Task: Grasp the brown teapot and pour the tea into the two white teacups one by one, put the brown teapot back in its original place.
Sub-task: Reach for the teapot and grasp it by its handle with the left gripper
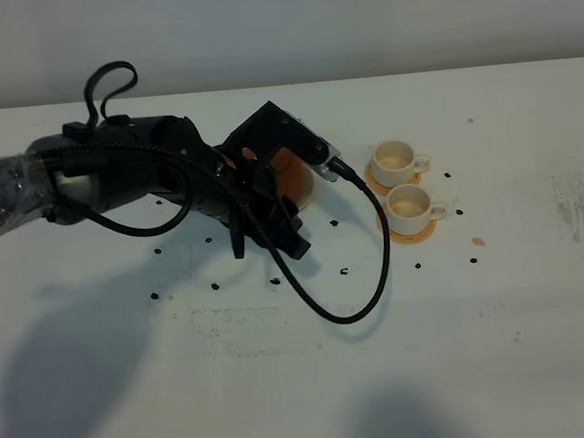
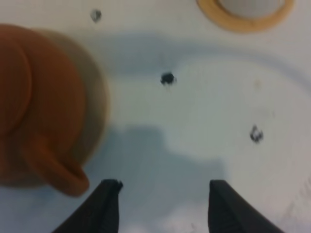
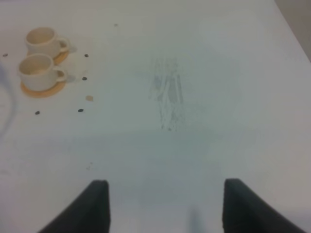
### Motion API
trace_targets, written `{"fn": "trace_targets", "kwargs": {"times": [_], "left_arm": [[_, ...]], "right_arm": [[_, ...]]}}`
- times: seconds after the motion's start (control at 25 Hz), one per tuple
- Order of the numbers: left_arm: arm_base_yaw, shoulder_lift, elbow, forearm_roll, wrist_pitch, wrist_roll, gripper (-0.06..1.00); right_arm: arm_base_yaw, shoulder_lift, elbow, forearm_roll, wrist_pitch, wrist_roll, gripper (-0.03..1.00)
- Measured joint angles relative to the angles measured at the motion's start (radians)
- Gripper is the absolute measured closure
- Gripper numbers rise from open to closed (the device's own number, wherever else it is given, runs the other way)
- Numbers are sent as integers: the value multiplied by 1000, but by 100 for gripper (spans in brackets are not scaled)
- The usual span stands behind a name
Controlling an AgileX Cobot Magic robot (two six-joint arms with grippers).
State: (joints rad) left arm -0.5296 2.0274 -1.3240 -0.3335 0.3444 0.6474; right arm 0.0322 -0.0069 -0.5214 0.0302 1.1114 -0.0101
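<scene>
Teapot: the brown teapot (image 2: 34, 97) sits on its beige saucer (image 2: 99, 104) under the left arm, well apart from the cups.
Left gripper: the left gripper (image 2: 165, 194) hangs just beside the pot's loop handle (image 2: 53, 170) — jaws parted, nothing between them.
Right gripper: the right gripper (image 3: 163, 196) is over bare table (image 3: 204, 97), jaws wide and empty.
Cups: 2 in all, the far teacup (image 1: 396, 156) and the near teacup (image 1: 409, 203), close together, each on an orange-tan coaster (image 1: 420, 232).
Progress: the pot is not held. The cup insides look tan, but I cannot tell tea from shade — so either no pouring has begun or the pot is already home.
Materials: the pot is matte reddish clay, squat and round. The cups are glossy ceramic with small side handles. Saucer and coasters are flat discs. The table is smooth white with dark specks (image 2: 167, 77).
</scene>
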Motion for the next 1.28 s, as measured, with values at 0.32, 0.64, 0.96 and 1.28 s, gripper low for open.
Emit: {"fn": "trace_targets", "kwargs": {"times": [0.32, 0.64, 0.96, 1.28], "left_arm": [[0, 47, 8, -13, -24, -16, 54], [1, 55, 10, -11, -92, -37, 54], [11, 69, 10, -12, -116, -52, 54], [39, 69, 10, -13, -117, -60, 54]], "right_arm": [[0, 0, 0, 0, 0, 0, 48], [0, 0, 0, 0, 0, 0, 48], [0, 0, 0, 0, 0, 0, 48], [0, 0, 0, 0, 0, 0, 48]]}}
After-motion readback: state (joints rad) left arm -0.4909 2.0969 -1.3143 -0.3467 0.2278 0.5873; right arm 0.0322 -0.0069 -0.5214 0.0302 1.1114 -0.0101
